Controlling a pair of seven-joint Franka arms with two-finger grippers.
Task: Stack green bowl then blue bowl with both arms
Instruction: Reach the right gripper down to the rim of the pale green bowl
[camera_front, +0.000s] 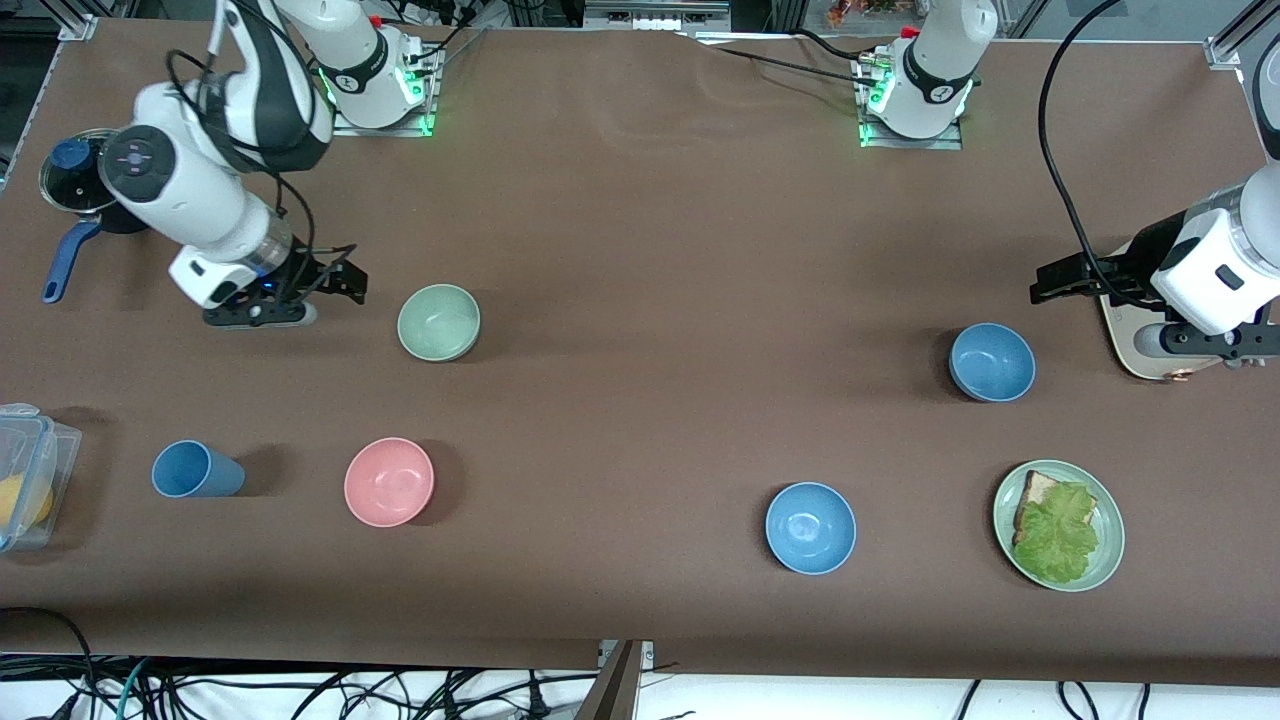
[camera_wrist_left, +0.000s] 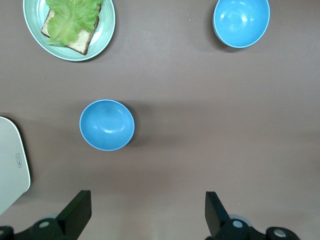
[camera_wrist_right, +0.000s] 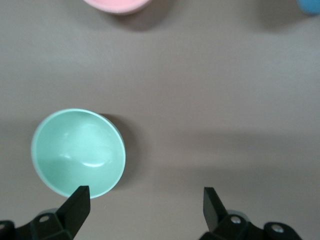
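The green bowl (camera_front: 438, 322) sits upright toward the right arm's end of the table; it also shows in the right wrist view (camera_wrist_right: 77, 152). My right gripper (camera_front: 338, 281) (camera_wrist_right: 146, 196) is open and empty, over bare table beside the green bowl and apart from it. The duller blue bowl (camera_front: 992, 362) (camera_wrist_left: 107, 125) sits upright toward the left arm's end. My left gripper (camera_front: 1062, 280) (camera_wrist_left: 148, 200) is open and empty, over bare table beside that blue bowl.
A brighter blue bowl (camera_front: 810, 527) (camera_wrist_left: 241, 22) and a green plate (camera_front: 1110, 545) (camera_wrist_left: 107, 25) with bread and lettuce lie nearer the front camera. A pink bowl (camera_front: 389, 481), blue cup (camera_front: 195, 470), clear box (camera_front: 25, 475), lidded pot (camera_front: 75, 180) and white board (camera_front: 1130, 340) also stand here.
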